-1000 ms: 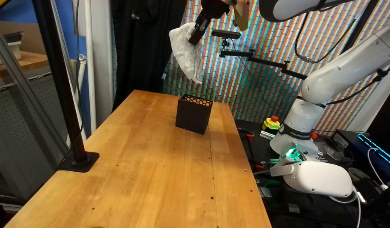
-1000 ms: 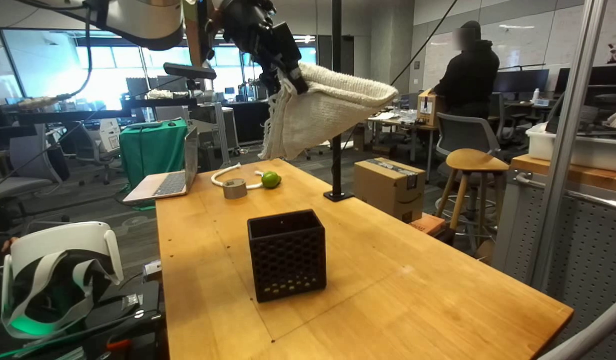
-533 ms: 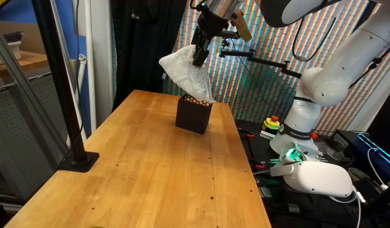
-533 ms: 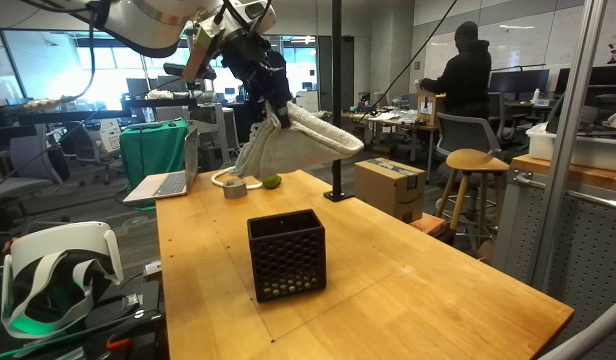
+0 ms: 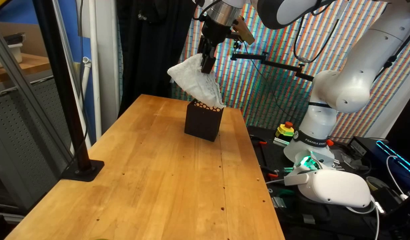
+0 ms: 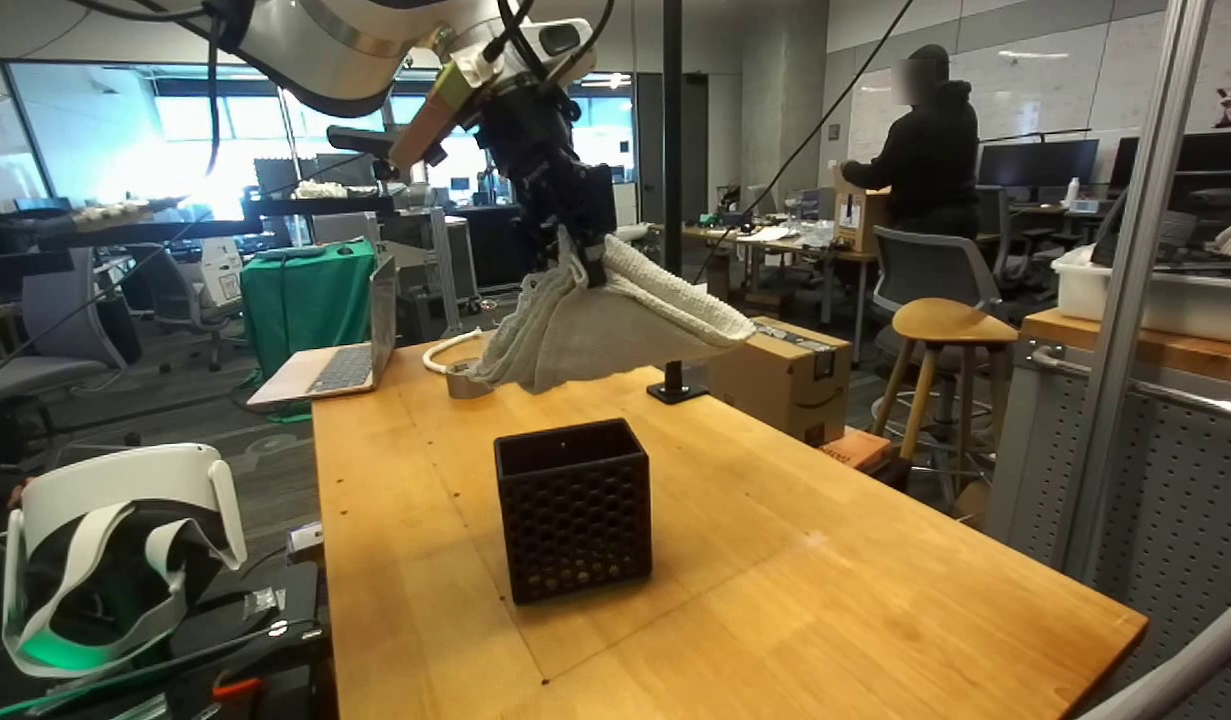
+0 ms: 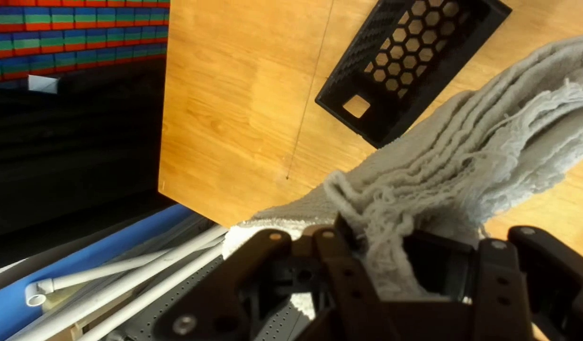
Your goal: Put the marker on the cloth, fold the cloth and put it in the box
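My gripper (image 5: 207, 66) is shut on the cream cloth (image 5: 195, 81) and holds it up in the air. In the wrist view the bunched, fringed end of the cloth (image 7: 443, 166) is between the fingers (image 7: 381, 241). The cloth hangs folded over, its lower edge spread out above the table, also in an exterior view (image 6: 615, 335). The black box (image 5: 203, 121) stands upright on the table with its top open. In an exterior view, the box (image 6: 575, 520) stands nearer the camera than the cloth, apart from it. It also shows in the wrist view (image 7: 445, 78). The marker is not visible.
A black pole on a base plate (image 6: 675, 392) stands at the table edge (image 5: 171, 186). A tape roll (image 6: 465, 382), a white rope (image 6: 445, 348) and a laptop (image 6: 345, 368) lie at the table's far end. A person (image 6: 930, 150) stands in the background.
My gripper has come down with the cloth, mostly in the first half second. The cloth now hides the green fruit behind it in one exterior view. The box has not moved.
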Motion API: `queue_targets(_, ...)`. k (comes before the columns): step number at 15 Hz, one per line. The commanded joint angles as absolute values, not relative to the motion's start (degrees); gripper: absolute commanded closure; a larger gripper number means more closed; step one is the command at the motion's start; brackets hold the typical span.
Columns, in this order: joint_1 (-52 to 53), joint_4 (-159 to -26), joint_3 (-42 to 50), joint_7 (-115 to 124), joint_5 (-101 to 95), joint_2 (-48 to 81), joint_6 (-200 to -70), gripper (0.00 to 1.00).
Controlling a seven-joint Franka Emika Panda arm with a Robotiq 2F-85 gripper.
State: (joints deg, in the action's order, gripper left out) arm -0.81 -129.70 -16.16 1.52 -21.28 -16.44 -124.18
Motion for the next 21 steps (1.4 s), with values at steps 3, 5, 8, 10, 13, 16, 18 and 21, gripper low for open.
queue_targets(3,2.7,-132.4,-11.0,-4.0,-21.8,-16.9,-125.9,0.91)
queue_targets(5,3.0,-133.7,-10.0,-5.1,-21.8,-17.1,-126.4,0.91)
queue_targets(8,3.1,-135.8,-8.4,-7.5,-22.1,-17.4,-127.8,0.91)
queue_targets(10,3.1,-136.6,-7.6,-9.2,-22.0,-17.5,-128.8,0.91)
queue_targets(13,3.5,-137.9,-7.3,-11.6,-22.7,-17.9,-130.3,0.91)
queue_targets(16,4.7,-139.4,-8.0,-13.9,-23.6,-18.8,-132.2,0.91)
queue_targets(18,5.6,-139.9,-8.0,-15.1,-23.8,-19.5,-133.2,0.91)
queue_targets(21,6.4,-140.3,-7.7,-16.8,-24.1,-21.2,-134.6,0.92)
